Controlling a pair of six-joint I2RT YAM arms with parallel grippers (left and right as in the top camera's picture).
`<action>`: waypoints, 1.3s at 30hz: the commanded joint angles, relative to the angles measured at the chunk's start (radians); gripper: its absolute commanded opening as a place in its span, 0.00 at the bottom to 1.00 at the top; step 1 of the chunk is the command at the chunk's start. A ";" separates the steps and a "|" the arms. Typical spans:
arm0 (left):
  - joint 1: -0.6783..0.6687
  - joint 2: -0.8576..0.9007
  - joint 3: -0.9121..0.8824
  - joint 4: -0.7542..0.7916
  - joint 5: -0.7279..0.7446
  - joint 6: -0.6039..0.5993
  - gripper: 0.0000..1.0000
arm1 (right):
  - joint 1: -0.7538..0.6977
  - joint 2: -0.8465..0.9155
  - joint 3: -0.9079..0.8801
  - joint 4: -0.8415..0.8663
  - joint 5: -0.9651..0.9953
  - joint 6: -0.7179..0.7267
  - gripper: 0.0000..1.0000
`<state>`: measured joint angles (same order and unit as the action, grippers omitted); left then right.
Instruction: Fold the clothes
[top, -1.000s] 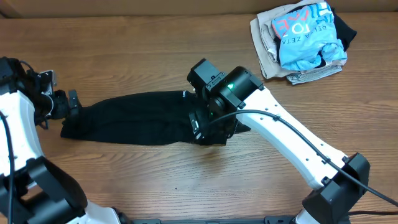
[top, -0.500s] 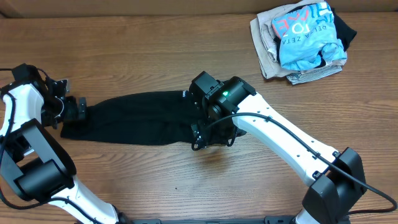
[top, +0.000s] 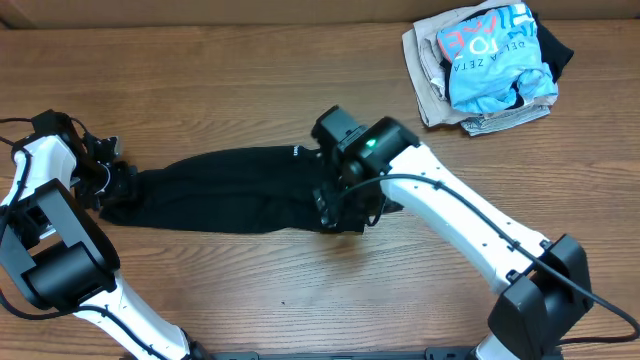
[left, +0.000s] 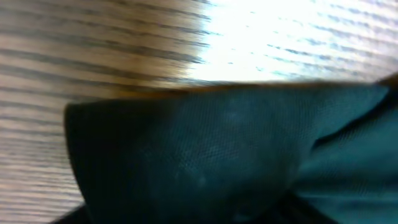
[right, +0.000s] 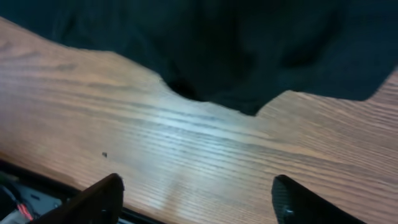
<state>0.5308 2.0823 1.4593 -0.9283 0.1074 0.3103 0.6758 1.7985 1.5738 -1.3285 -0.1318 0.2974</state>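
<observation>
Hovering w/ right fingers (right: 99, 202) apart by black shirt (top: 220, 195) edge (left fingers (top: 118, 180) at other end: can't tell); I'm aiming to pinch layers evenly.

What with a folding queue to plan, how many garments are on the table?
At least 3: black shirt stretched out centre-left; blue printed top and beige cloth heaped at the far-right corner, possibly hiding more.
</observation>
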 joint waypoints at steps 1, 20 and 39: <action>0.006 0.034 -0.017 -0.001 -0.014 -0.097 0.32 | -0.076 -0.005 0.031 -0.010 -0.004 -0.007 0.75; -0.024 0.032 0.605 -0.580 -0.035 -0.220 0.04 | -0.462 -0.076 0.161 -0.070 -0.027 -0.048 0.74; -0.594 0.035 0.636 -0.678 0.070 -0.261 0.04 | -0.549 -0.076 0.161 -0.021 -0.013 -0.067 0.82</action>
<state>0.0223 2.1250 2.0811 -1.6081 0.1352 0.0971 0.1318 1.7481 1.7130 -1.3586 -0.1509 0.2379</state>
